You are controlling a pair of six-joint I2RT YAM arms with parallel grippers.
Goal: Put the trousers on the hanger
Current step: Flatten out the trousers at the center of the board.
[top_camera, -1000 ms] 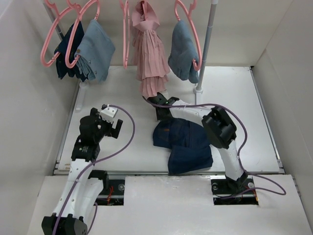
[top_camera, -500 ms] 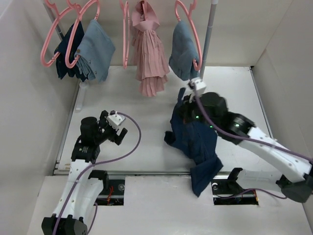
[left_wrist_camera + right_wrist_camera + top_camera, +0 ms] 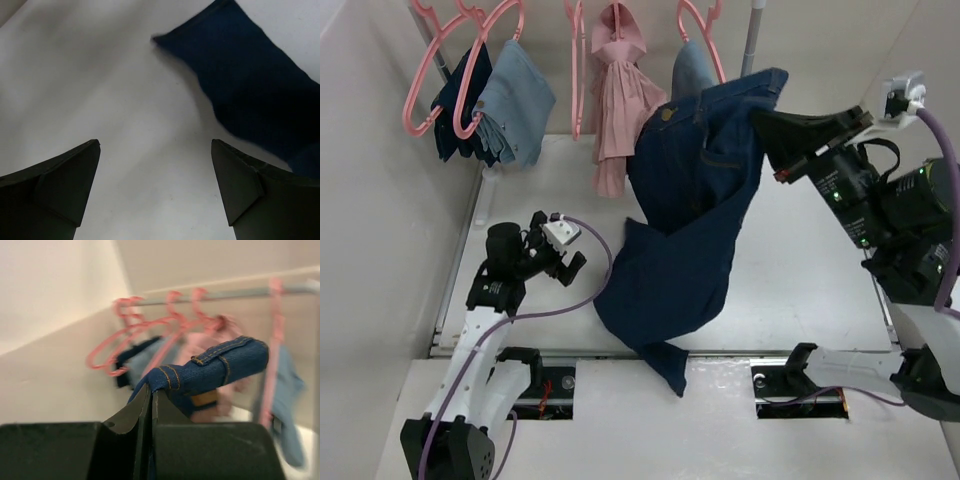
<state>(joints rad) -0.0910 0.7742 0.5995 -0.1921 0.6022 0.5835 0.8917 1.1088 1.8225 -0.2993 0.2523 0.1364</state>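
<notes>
i'm pinching the dark navy trousers (image 3: 690, 200) by the waistband with the right gripper (image 3: 767, 120), jaws pressed together on the cloth, holding them up near the rail, right of an empty pink hanger (image 3: 577, 100). the legs are hanging over the table (image 3: 800, 290). the left gripper (image 3: 565, 262) is hovering low, jaws spread, gripping nothing.

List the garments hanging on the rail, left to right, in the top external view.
Small dark navy cloth garment → light blue denim garment → pink pleated dress → second light blue denim garment, partly hidden behind the held-up dark navy trousers.
</notes>
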